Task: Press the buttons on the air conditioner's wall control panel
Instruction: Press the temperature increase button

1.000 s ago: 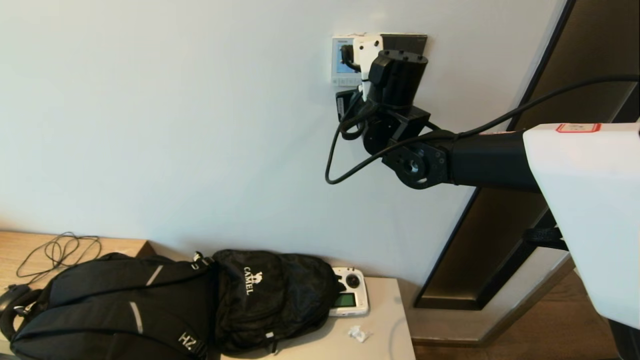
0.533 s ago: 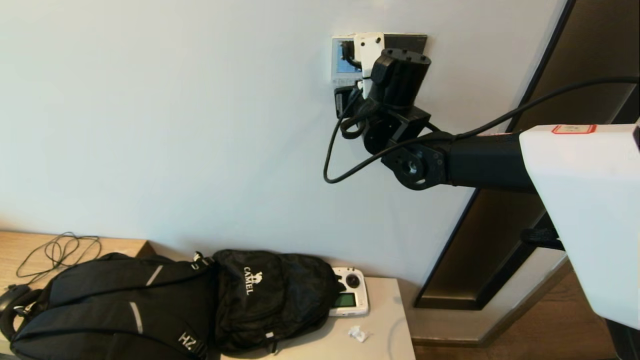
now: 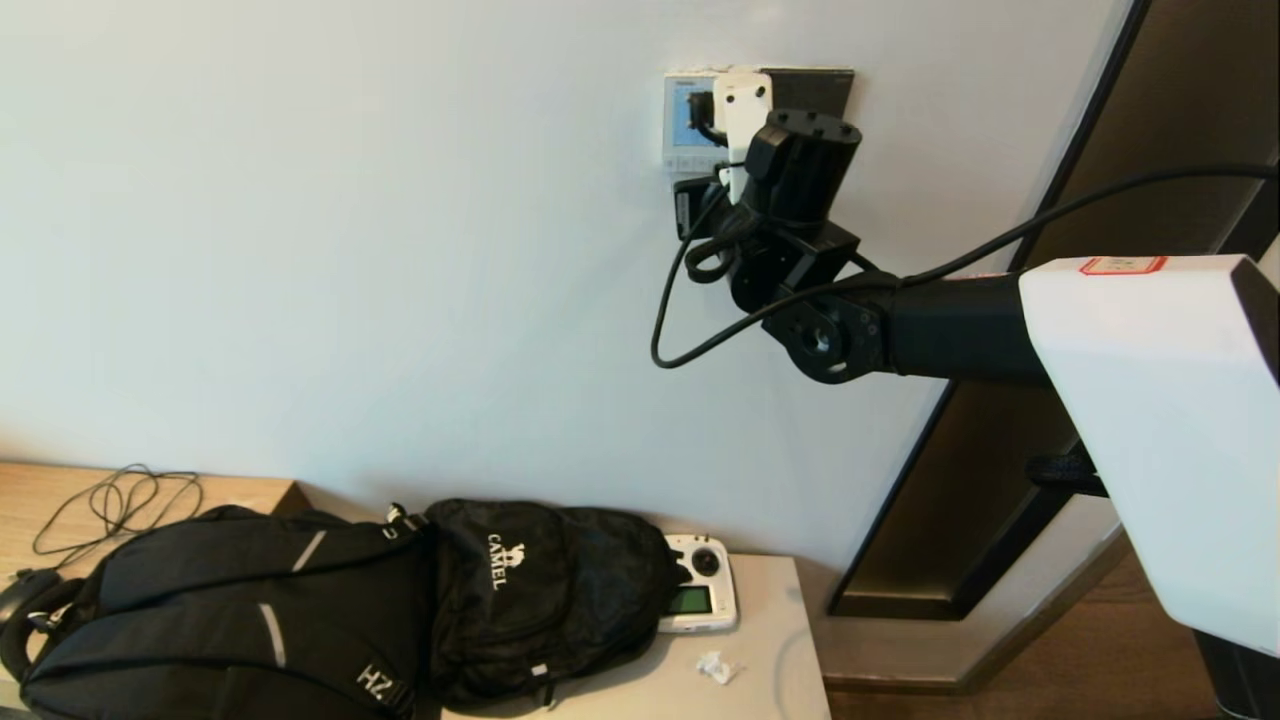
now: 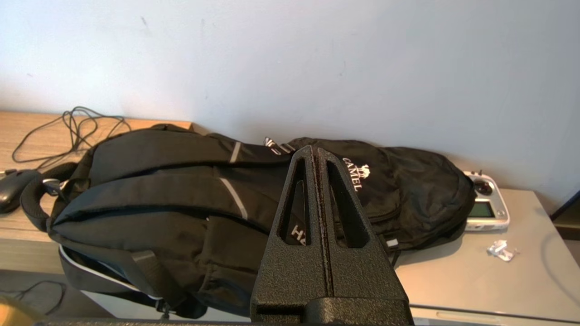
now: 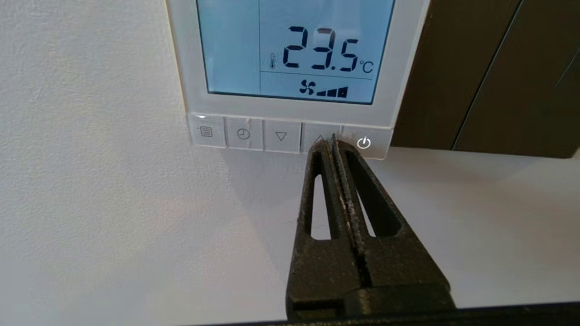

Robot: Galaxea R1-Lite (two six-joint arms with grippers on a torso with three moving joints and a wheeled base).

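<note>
My right end effector (image 5: 334,141), fingers pressed together into one narrow tip, sits on the up-arrow key of the buttons (image 5: 290,135) under the wall control panel (image 5: 408,68); left end effector (image 4: 315,156) closed, idle over the backpack (image 4: 181,190).

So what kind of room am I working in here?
Probably a hotel or bedroom: a thermostat panel on the wall, a black backpack on a low wooden counter, a dark door frame.

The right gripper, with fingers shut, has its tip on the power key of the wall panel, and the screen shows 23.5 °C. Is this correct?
Not quite. In the right wrist view, the right gripper, shut, has its tip on the up-arrow key, next to the power key, not on it. The rest holds: the wall panel reads 23.5 °C on its screen.
</note>
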